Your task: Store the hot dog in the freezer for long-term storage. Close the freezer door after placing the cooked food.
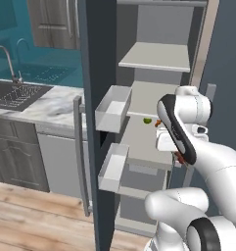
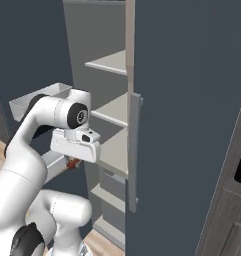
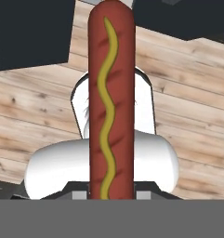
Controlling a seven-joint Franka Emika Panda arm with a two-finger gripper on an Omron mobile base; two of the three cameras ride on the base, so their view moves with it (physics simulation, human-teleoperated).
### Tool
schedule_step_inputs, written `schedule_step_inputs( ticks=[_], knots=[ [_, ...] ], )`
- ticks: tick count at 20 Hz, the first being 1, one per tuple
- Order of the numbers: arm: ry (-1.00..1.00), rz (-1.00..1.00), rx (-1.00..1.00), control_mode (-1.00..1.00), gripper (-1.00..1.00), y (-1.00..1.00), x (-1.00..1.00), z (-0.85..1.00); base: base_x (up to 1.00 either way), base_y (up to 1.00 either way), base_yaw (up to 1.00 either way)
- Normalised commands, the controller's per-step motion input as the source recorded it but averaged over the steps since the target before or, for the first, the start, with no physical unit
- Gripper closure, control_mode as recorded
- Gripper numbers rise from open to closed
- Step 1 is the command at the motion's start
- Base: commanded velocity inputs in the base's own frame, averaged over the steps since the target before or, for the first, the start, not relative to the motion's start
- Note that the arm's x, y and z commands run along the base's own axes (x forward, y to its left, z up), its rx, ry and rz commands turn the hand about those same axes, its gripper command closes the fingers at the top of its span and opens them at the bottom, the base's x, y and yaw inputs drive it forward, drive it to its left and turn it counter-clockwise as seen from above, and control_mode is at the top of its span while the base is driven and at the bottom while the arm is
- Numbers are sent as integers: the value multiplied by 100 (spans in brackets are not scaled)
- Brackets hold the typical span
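1. now your gripper [image 2: 72, 163] is clamped nearly shut on the hot dog [image 3: 110, 102], held lengthwise by one end.
2. you hold it just outside the freezer [image 1: 156, 59], level with a shelf [image 1: 144, 142], ready to slide in.
3. the freezer door [image 1: 97, 98] stands open for that.

Pale grey freezer shelf [image 1: 139, 142] carries small green fruit [image 1: 147, 120] near back.

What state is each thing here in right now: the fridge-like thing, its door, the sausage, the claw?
freezer: standing open, pale shelves showing
freezer door: swung wide open
hot dog: held in the claw, not yet on a shelf
claw: shut on the hot dog
green fruit: resting on a freezer shelf
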Motion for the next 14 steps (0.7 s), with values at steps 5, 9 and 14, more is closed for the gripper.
schedule_step_inputs(
  ticks=[5, 9, 14],
  knots=[
    [0, 0, 0, 100, 100, 0, 0, 0, 0, 26, 0],
    [0, 0, 0, 100, 100, 0, 0, 0, 0, 35, -1],
    [0, 0, 0, 100, 100, 0, 0, 0, 0, 32, -2]
  ],
)
